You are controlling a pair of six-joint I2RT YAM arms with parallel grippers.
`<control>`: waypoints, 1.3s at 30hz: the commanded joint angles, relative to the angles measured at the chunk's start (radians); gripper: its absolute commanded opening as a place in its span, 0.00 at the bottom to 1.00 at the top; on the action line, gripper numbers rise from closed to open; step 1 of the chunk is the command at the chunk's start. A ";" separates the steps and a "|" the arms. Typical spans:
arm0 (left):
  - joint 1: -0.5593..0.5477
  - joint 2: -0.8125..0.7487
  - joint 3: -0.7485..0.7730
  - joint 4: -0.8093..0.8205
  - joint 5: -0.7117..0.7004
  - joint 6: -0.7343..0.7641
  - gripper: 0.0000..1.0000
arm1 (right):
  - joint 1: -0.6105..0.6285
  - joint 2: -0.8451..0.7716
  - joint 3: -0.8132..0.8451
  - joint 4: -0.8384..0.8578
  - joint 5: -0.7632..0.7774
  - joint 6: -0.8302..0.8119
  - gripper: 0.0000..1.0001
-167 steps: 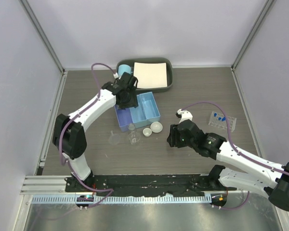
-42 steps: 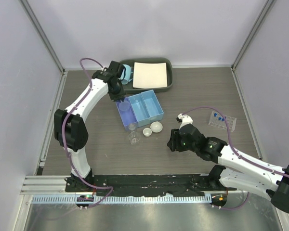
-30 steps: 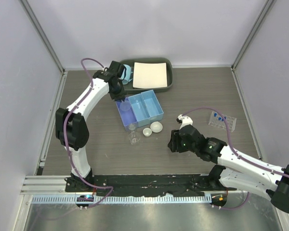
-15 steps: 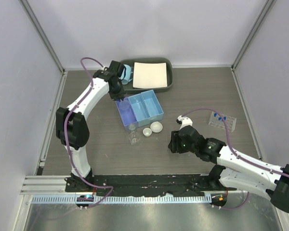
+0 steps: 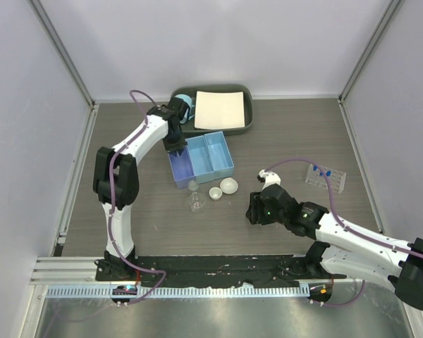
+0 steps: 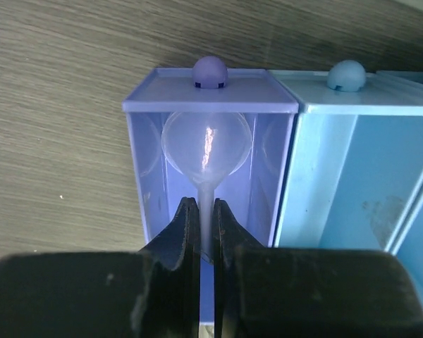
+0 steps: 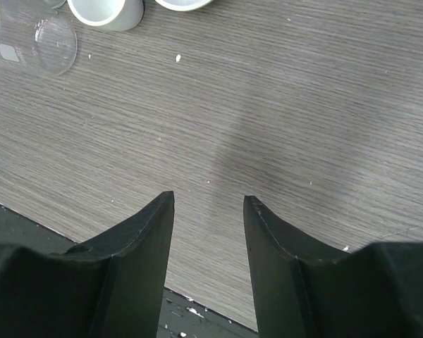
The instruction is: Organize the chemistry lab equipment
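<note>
Left arm has swung in closer, left gripper point(image 5: 177, 145) down at the box point(image 5: 219, 163). Right gripper point(image 5: 252, 208) hangs near the dishes point(image 5: 229, 186). Left wrist: fingers clenched on the funnel point(image 6: 206, 144) by its stem, mouth inside the box's end compartment. Right wrist: jaws released, above the table point(image 7: 317, 105).

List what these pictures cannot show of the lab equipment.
- Left wrist view: the shut left jaws cover the stem end of the clear funnel; contact with the floor of the blue box is unclear.
- Right wrist view: the top edge cuts off a white dish.
- Top view: tubes in the rack are too small to count.
- Top view: the left arm hides most of the mug.
</note>
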 commanded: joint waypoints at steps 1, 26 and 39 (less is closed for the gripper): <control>0.006 0.033 0.023 0.022 -0.020 0.018 0.00 | 0.005 0.006 -0.002 0.042 0.006 0.004 0.50; -0.051 -0.173 0.040 -0.030 0.008 0.039 0.42 | 0.007 -0.034 0.022 -0.006 0.009 0.009 0.50; -0.227 -0.538 -0.354 0.050 -0.010 -0.053 0.43 | 0.007 -0.065 0.016 -0.041 0.012 0.027 0.50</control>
